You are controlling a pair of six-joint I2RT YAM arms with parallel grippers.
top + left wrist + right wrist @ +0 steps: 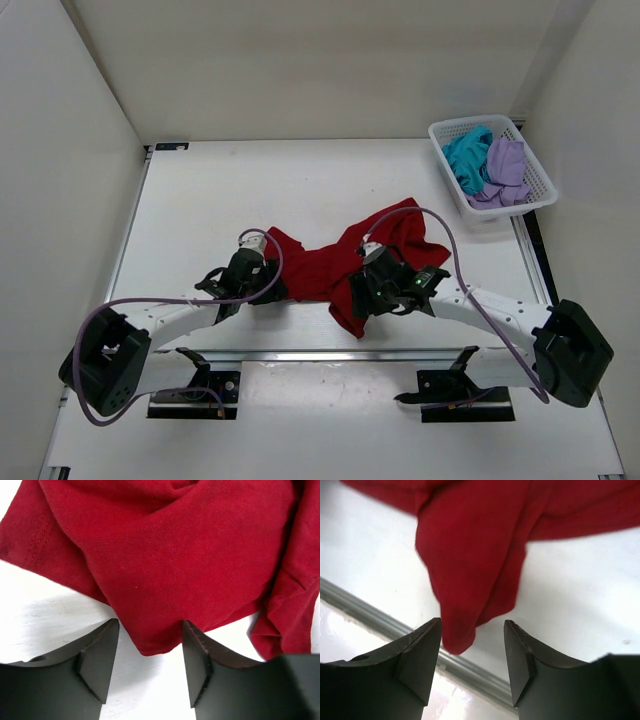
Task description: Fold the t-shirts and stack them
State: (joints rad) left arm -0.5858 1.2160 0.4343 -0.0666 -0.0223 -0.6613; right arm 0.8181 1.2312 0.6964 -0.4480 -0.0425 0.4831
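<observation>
The dark red t-shirt (340, 260) lies crumpled in the middle of the white table. My left gripper (270, 289) is at its left end. In the left wrist view the gripper (150, 662) is open, with a rounded fold of the red shirt (160, 570) reaching in between the fingertips, unclamped. My right gripper (362, 299) is at the shirt's near right part. In the right wrist view it (472, 655) is open, and a narrow red tip (465, 595) lies between the fingers, close to the left one. The teal t-shirt (465, 158) and the lavender t-shirt (506, 165) lie bunched in the basket.
A white mesh basket (537, 178) stands at the table's far right. A metal seam (300, 354) runs across the table's near edge, also shown in the right wrist view (375, 617). White walls enclose the table on three sides.
</observation>
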